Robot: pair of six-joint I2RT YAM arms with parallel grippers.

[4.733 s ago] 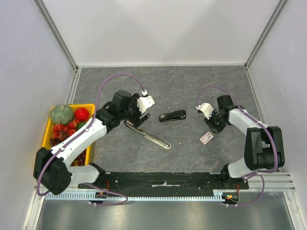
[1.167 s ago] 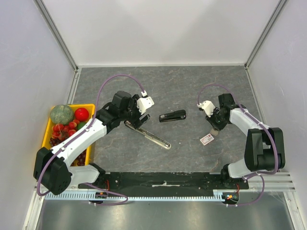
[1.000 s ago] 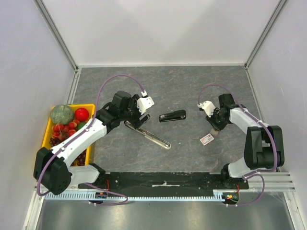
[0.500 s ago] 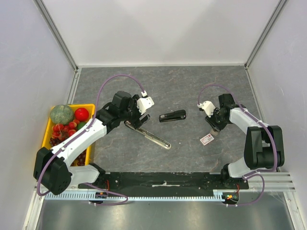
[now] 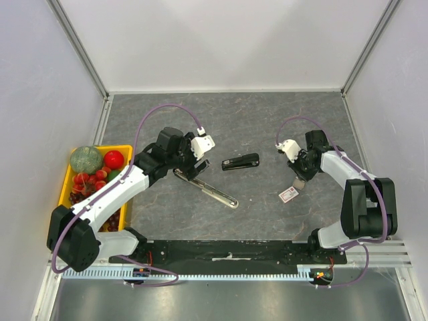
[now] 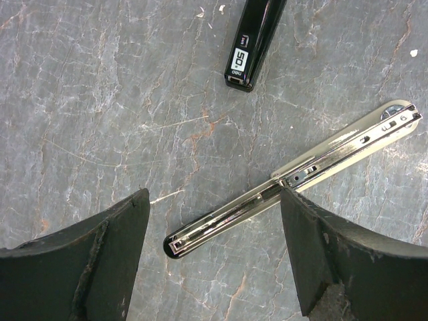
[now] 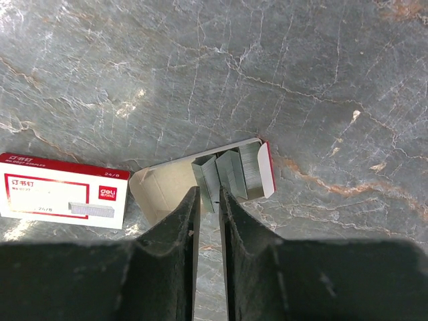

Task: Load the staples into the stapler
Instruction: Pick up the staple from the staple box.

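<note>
left gripper (image 6: 214,197): wide open, above flat-open chrome stapler (image 6: 294,177)
right gripper (image 7: 207,200): part open at staples (image 7: 231,170), right of stapler

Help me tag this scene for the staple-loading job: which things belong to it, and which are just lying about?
For the job:
staples, in their open tray
box sleeve
opened chrome stapler
right end effector, part open over the strips
left end effector, open above that stapler

Lying about:
closed black stapler
yellow bin with fruit
</note>
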